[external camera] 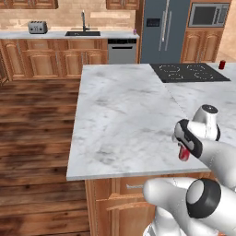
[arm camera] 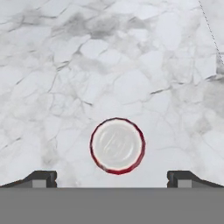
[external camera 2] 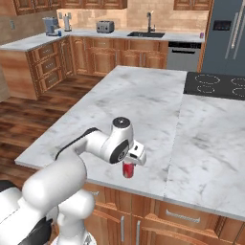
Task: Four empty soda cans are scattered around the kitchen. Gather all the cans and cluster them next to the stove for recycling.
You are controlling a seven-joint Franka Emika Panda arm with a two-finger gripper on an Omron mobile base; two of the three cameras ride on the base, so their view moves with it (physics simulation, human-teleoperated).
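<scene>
A red soda can (arm camera: pixel 117 145) stands upright on the marble island near its front edge, seen top-down with its silver lid. It also shows under my hand as the red can (external camera: pixel 183 154) (external camera 2: pixel 128 170). My gripper (arm camera: pixel 112 178) (external camera: pixel 183 146) (external camera 2: pixel 129 162) hovers straight above it, open, with one fingertip (arm camera: pixel 41 178) on each side and apart from the can. A second red can (external camera: pixel 222 64) stands just right of the black stove (external camera: pixel 189 72) (external camera 2: pixel 215 85). A pink-purple can (external camera: pixel 134 32) (external camera 2: pixel 201 35) sits on the back counter beside the fridge.
The marble island (external camera: pixel 120 115) stretches left and back from the can, and its front edge is close by. A sink (external camera: pixel 83 32), a toaster (external camera: pixel 37 27) and a dishwasher (external camera: pixel 122 50) line the back wall. The fridge (external camera: pixel 163 30) stands behind the stove.
</scene>
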